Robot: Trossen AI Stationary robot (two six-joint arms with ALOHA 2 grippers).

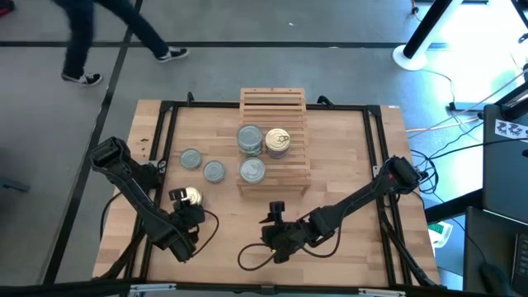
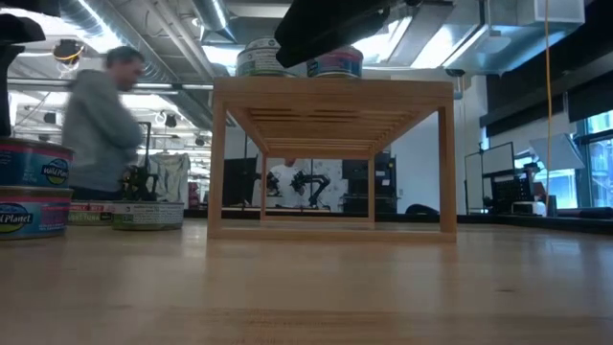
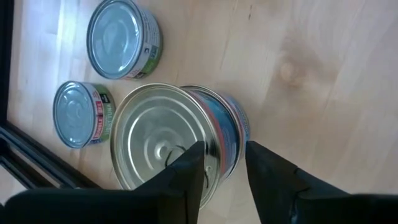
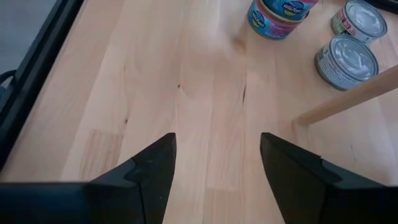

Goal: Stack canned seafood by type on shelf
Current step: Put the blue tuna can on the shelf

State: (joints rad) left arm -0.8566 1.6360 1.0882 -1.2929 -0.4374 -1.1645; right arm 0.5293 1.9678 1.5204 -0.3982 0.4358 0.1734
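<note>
Your left tool [image 3: 224,165] stands near the surface's [image 1: 346,214] front-left corner, its fingers closing on the rim of the top golden tin [image 3: 168,140], one inside the lid edge, one outside. That tin sits on another tin beneath it. The grip will be shallow: expect the tin to tilt or slip on lifting, or to drag the lower tin along. Two grey tins [image 1: 202,165] lie left of the shelf [image 1: 274,140], which carries three stacks. Your right tool [image 4: 214,162] waits open and empty near the front edge.
</note>
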